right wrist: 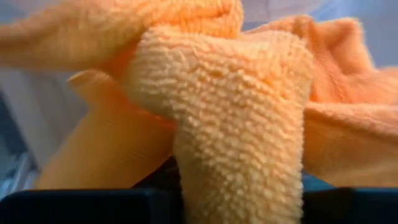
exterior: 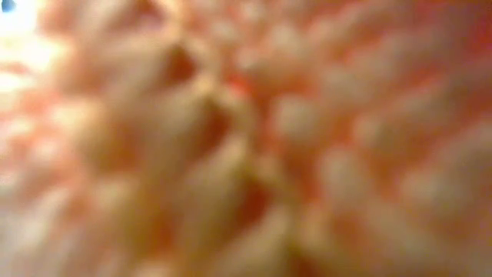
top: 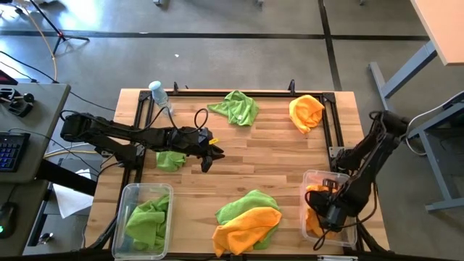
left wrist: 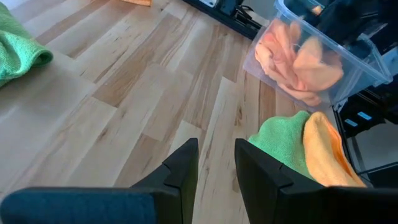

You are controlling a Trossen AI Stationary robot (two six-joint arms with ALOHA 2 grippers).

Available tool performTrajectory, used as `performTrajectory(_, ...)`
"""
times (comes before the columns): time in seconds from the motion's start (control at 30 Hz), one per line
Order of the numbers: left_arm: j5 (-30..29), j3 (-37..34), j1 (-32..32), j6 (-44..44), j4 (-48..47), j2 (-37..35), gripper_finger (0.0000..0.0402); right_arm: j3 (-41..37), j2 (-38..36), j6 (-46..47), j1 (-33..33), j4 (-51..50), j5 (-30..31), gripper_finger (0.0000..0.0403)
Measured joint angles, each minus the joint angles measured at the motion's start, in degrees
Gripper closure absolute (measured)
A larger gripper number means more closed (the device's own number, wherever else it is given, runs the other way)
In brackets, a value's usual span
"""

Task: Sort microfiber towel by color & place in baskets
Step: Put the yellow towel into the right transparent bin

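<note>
On the wooden worktop (top: 275, 163) five towels lie loose: a green towel (top: 235, 107) and an orange towel (top: 306, 112) at the far edge, a small green one (top: 170, 160) just beside the left arm, and a green-and-orange pair (top: 246, 220) heaped together at the near edge, the orange one lying partly over the green. The left basket (top: 130, 196) holds green cloth, the right basket (top: 313, 177) orange cloth.

The right gripper (top: 332, 212) is down inside the right basket, and its wrist view is filled with a fold of orange pile draped right in front of the fingers; whether it grips that cloth or has let go cannot be told. The left gripper (left wrist: 216, 163) hovers over bare wood near the middle, its fingers a narrow gap apart and holding nothing.

The towels look light, soft and limp, with a fuzzy nap that should give good friction. They will sag and trail when lifted, so a pinch on a raised fold or bunched crest would likely hold better than a flat edge. In the near pair, a bite taken too deep could snag both colours at once.
</note>
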Motion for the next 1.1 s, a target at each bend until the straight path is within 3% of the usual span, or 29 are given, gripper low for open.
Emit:
performTrajectory(0.4,0.0,0.0,0.0,0.0,0.0,0.0,0.0310,18.3,-1.9,1.9,1.4,-21.6,0.7,0.0292)
performTrajectory(0.73,0.0,0.0,0.0,0.0,-0.1,0.0,0.0310,21.0,-1.9,7.3,2.0,-27.2,-2.6,0.0288)
performTrajectory(0.9,0.0,0.0,0.0,0.1,0.0,0.0,0.0310,21.0,-2.1,9.9,5.1,-28.9,-4.1,0.0256)
performTrajectory(1.1,-0.3,0.0,0.0,0.0,-0.1,0.0,0.0310,21.0,-2.1,13.6,9.5,-32.1,-0.4,0.0191)
